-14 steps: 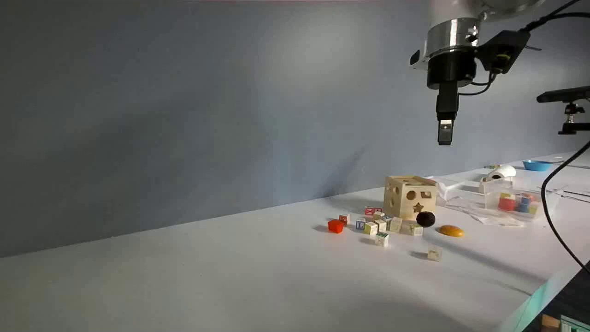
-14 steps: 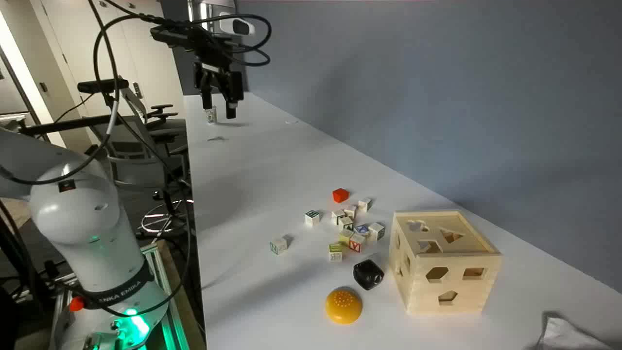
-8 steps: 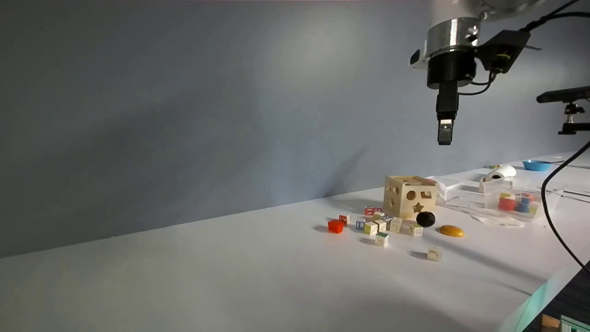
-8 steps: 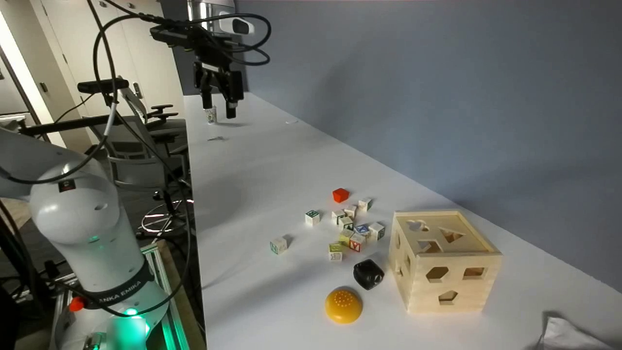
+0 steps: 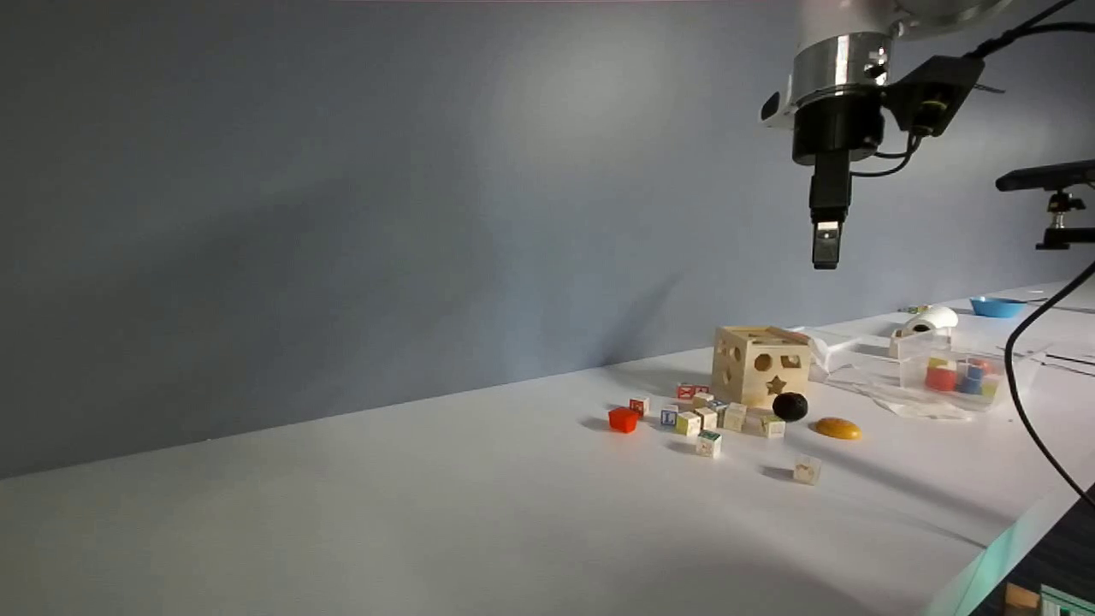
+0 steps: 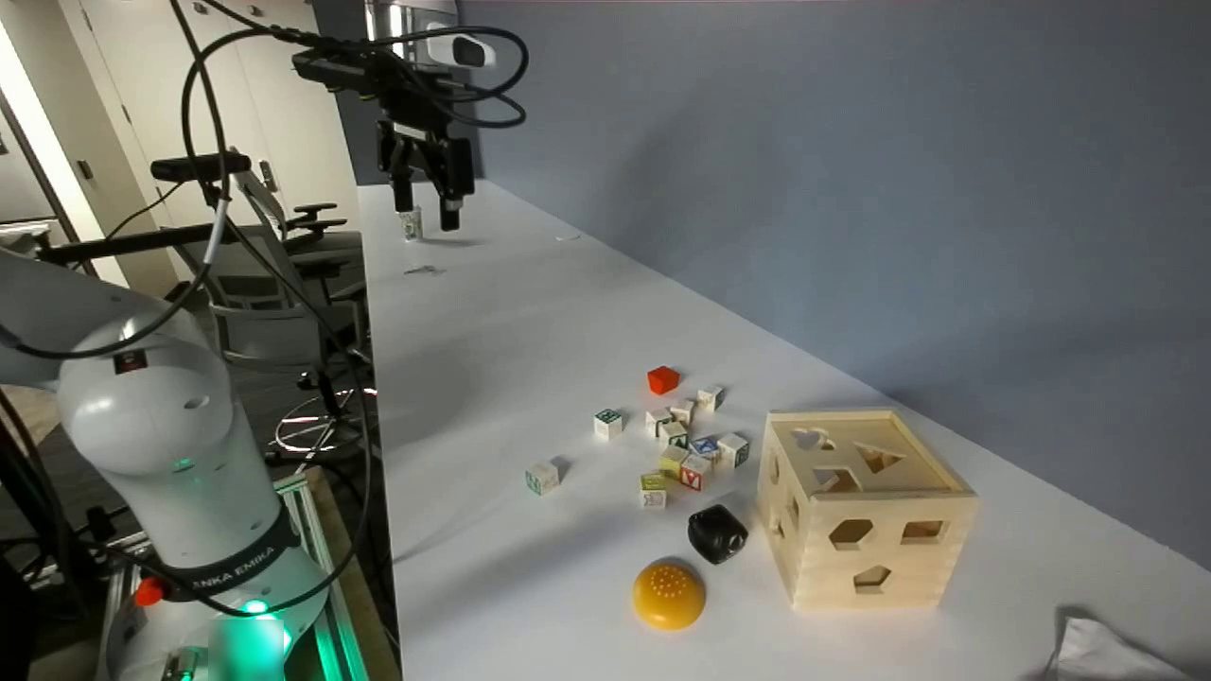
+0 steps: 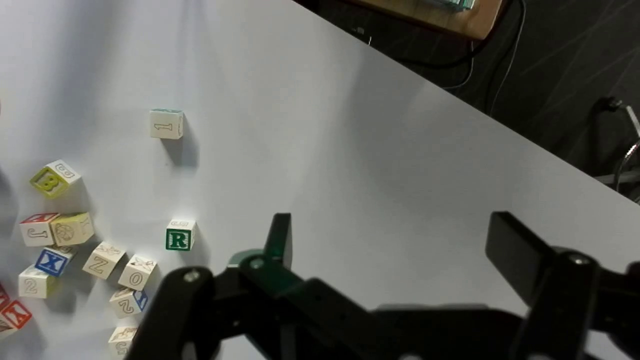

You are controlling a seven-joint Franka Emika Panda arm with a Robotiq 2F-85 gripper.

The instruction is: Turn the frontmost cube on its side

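Observation:
Several small wooden letter cubes lie on the table. One cube stands apart from the rest, nearest the table's front edge; it is pale and shows in both exterior views (image 5: 807,470) (image 6: 542,478) and at the upper left of the wrist view (image 7: 166,124), with a 1 on its facing side. A cube with a green R (image 7: 180,235) lies between it and the cluster. My gripper (image 6: 427,218) is open and empty, high above the table and away from the cubes. It also shows in an exterior view (image 5: 825,255) and with fingers spread in the wrist view (image 7: 392,225).
A wooden shape-sorter box (image 6: 870,511) stands behind the clustered cubes (image 6: 674,435). A black block (image 6: 717,533), a yellow dome (image 6: 669,596) and a red block (image 6: 663,379) lie nearby. A wall runs along the back; a clear bin (image 5: 967,376) stands farther off.

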